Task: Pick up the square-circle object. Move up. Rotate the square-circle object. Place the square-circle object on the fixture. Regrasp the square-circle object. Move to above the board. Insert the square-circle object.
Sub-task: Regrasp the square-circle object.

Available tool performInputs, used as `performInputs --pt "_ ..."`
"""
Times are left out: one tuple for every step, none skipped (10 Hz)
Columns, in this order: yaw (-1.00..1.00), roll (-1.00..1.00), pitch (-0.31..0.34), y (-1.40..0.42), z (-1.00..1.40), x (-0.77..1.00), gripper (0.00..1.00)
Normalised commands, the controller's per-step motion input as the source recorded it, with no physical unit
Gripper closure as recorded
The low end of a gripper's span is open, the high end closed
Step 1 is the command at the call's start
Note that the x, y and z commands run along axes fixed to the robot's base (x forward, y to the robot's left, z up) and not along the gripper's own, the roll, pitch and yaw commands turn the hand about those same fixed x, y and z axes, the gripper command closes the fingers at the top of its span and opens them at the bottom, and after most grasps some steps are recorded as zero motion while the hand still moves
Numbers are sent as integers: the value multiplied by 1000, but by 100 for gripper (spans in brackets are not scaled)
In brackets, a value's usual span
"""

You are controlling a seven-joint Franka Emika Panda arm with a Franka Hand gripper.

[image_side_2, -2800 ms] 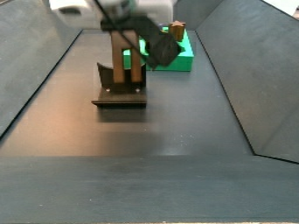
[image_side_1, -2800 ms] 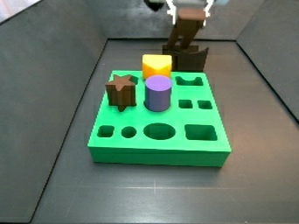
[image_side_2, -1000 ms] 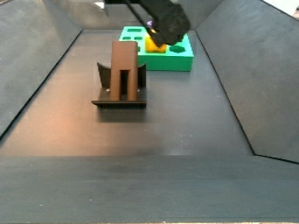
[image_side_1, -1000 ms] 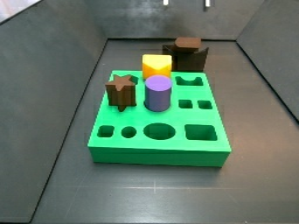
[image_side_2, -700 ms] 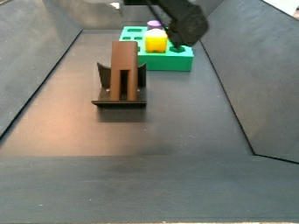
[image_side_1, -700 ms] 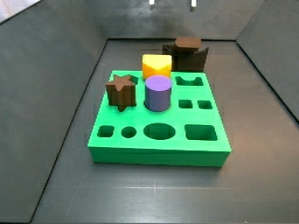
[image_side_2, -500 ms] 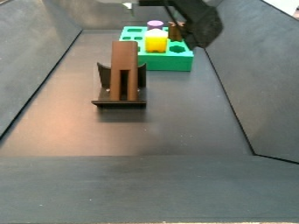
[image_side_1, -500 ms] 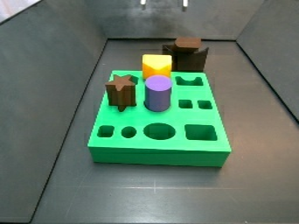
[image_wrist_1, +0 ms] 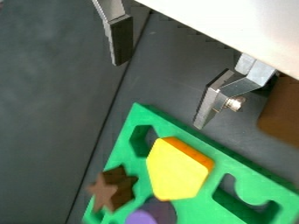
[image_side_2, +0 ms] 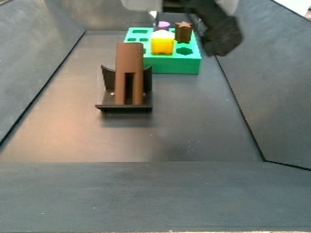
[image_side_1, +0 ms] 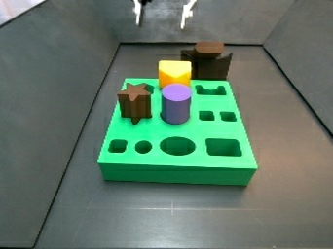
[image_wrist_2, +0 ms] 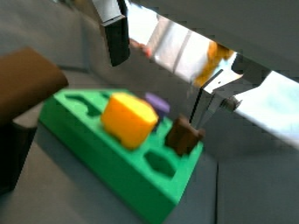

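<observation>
The gripper [image_side_1: 163,14] hangs open and empty high over the back of the scene, just behind the board [image_side_1: 176,174]. In both wrist views the fingers [image_wrist_1: 117,37] [image_wrist_2: 115,41] stand wide apart with nothing between them. The square-circle object [image_side_2: 127,65], a long brown peg, leans upright on the fixture [image_side_2: 123,103]. In a side view its brown end [image_side_1: 204,50] tops the dark fixture [image_side_1: 216,67] behind the board's back right corner, to the right of the gripper. It also shows at the edge of both wrist views [image_wrist_1: 281,112] [image_wrist_2: 26,77].
On the green board stand a yellow block [image_side_1: 174,72], a purple cylinder [image_side_1: 176,103] and a brown star peg [image_side_1: 132,101]; they also show in a wrist view, yellow block [image_wrist_1: 177,166] and star peg [image_wrist_1: 114,188]. Grey sloping walls enclose the floor. The arm's dark hand body [image_side_2: 216,27] hangs near the board [image_side_2: 176,64].
The gripper has let go of the square-circle object, which stays on the fixture. It has moved away from the fixture to above the board's back edge.
</observation>
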Motion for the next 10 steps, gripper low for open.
performInputs --pt "-1000 794 -60 -155 -708 -2 0" --pt "-1000 785 -78 -101 -579 8 0" --pt "-1000 772 -109 -59 -329 27 0" --pt "-1000 761 -137 -27 -96 30 0" --pt "-1000 753 -158 -18 -34 17 0" --pt "-1000 745 -182 -18 -30 5 0" --pt "-1000 737 -204 -14 -15 -7 0" --pt "-1000 726 -233 -14 -6 -22 0" --pt "-1000 718 -253 -14 2 -33 0" --pt "-1000 711 -265 -13 9 -41 0"
